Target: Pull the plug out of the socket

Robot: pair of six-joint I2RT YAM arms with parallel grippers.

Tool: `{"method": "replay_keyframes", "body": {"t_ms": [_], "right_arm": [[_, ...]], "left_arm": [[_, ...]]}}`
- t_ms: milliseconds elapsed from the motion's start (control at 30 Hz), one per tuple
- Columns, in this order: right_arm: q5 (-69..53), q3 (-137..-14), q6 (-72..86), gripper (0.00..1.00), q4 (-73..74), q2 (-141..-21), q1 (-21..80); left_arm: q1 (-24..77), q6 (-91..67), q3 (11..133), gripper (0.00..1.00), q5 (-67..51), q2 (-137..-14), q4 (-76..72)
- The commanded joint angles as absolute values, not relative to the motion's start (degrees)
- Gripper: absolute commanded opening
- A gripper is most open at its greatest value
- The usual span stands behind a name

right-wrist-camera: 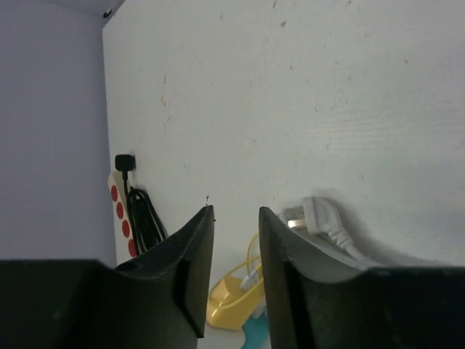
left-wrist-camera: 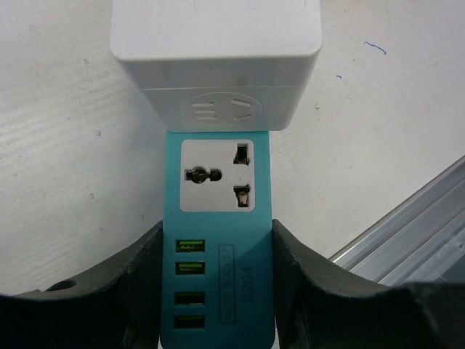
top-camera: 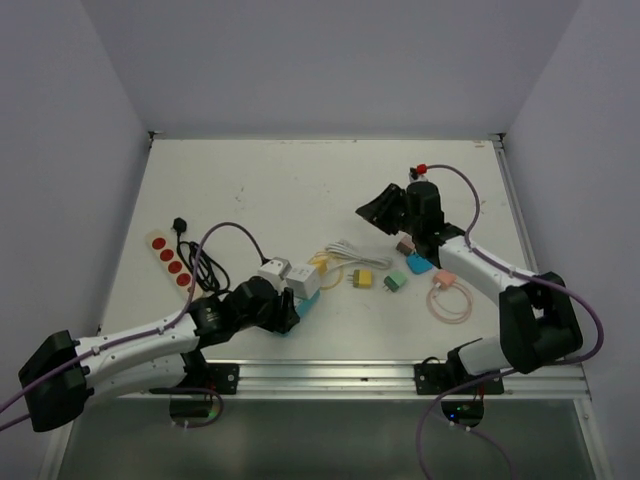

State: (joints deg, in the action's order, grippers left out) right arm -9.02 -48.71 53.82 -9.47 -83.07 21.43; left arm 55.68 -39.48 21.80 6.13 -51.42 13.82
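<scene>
Left gripper clamped across sides of teal power strip: anchors base for extraction. White adapter seated in end socket. Right gripper well apart, gap narrow, empty.

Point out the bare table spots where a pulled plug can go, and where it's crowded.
Bare: the far table between the back wall and the white cable; also the near strip between the yellow plug and the front rail. Crowded: the middle band from the teal socket strip to the pink cable.
</scene>
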Motion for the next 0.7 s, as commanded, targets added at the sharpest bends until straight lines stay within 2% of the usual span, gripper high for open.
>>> {"method": "replay_keyframes", "body": {"t_ms": [0,67,133,200,267,300,367,400,467,533,667], "right_arm": [[-13.01,-46.24,47.38,0.42,-5.55,-76.83,22.76],[-13.36,-44.74,44.06,0.5,-2.05,-74.8,23.11],[-13.18,-43.34,41.76,0.52,-0.18,-71.38,23.55],[-13.44,-42.02,38.94,0.53,3.24,-68.92,23.82],[-13.8,-39.65,36.93,0.54,5.09,-65.05,23.99],[-14.06,-38.68,36.31,0.54,5.53,-63.91,24.17],[-14.85,-36.04,35.08,0.55,6.67,-60.22,24.08],[-15.2,-35.25,34.72,0.55,7.2,-59.16,24.08],[-15.9,-33.4,33.84,0.55,8.78,-56.17,24.17],[-16.26,-32.43,32.79,0.56,10.71,-53.45,24.08],[-17.05,-31.82,31.21,0.59,13.09,-50.1,24.17]], "left_arm": [[55.9,-32.44,26.28,0.0,8.25,-53.43,8.27],[55.9,-31.03,26.72,0.0,9.31,-55.98,8.0],[55.9,-29.19,27.42,0.02,10.46,-59.04,8.0],[55.9,-27.61,27.77,0.1,10.2,-61.16,8.09],[55.9,-26.99,28.03,0.22,9.32,-63.89,7.82],[55.9,-26.9,28.04,0.38,8.36,-64.51,7.65],[55.9,-26.89,27.86,0.57,7.39,-64.95,6.51],[56.07,-26.89,27.69,0.74,7.21,-64.78,6.24],[55.99,-26.9,28.38,0.89,7.9,-63.81,6.76],[55.99,-26.54,30.22,0.98,8.96,-62.76,8.61],[55.99,-25.67,34.44,0.99,11.68,-61.88,11.6]]}}
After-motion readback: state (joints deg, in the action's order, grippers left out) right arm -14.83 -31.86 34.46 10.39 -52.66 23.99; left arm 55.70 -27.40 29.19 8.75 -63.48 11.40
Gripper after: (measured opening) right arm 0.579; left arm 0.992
